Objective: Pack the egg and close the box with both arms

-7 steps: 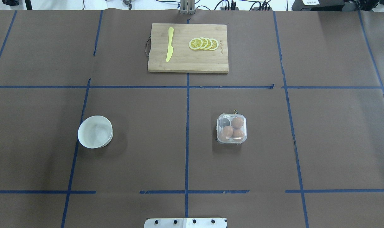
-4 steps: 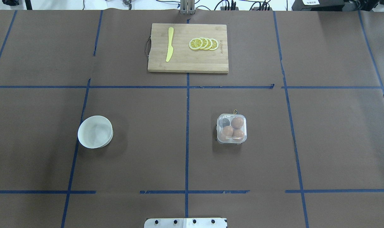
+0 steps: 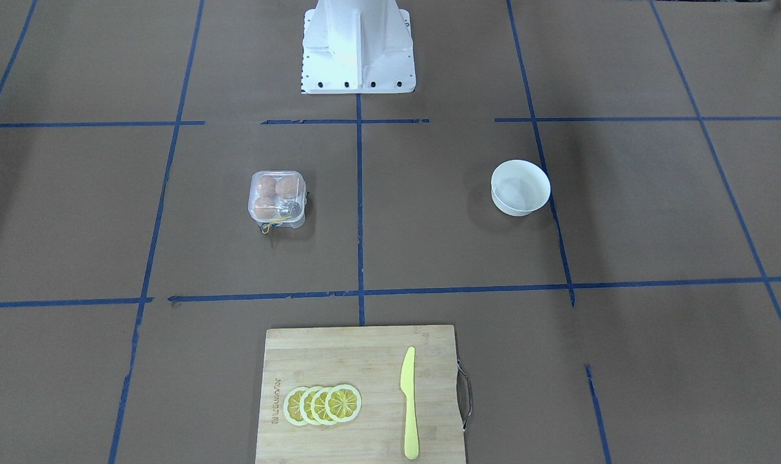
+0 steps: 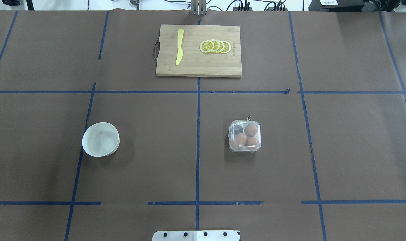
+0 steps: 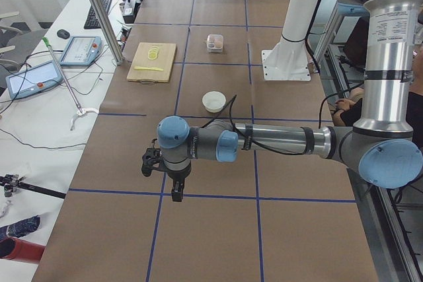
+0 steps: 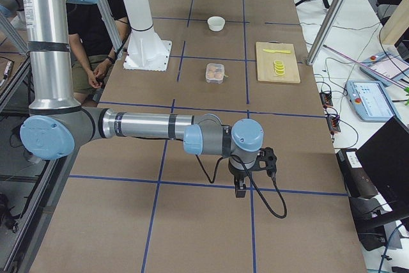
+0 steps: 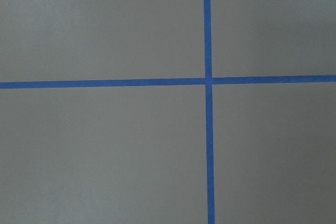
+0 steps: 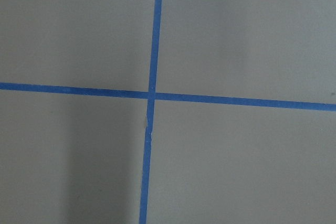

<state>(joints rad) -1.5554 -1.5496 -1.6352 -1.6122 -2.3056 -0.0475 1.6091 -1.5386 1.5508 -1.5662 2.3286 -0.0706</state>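
Note:
The clear plastic box (image 4: 245, 136) sits right of the table's middle, its lid down over the cups as far as I can tell; it also shows in the front view (image 3: 277, 196). Three orange-brown eggs (image 4: 250, 129) lie in it and one cup looks dark. A bit of yellow string (image 3: 271, 223) hangs at its far side. My left gripper (image 5: 177, 193) hangs over the table's left end, far from the box. My right gripper (image 6: 240, 190) hangs over the right end. I cannot tell whether either is open or shut. Both wrist views show only brown paper and blue tape.
A white bowl (image 4: 100, 139) stands left of the middle. A wooden cutting board (image 4: 199, 68) lies at the far edge with a yellow knife (image 4: 179, 47) and lemon slices (image 4: 215, 46). The white robot base (image 3: 358, 45) is at the near edge.

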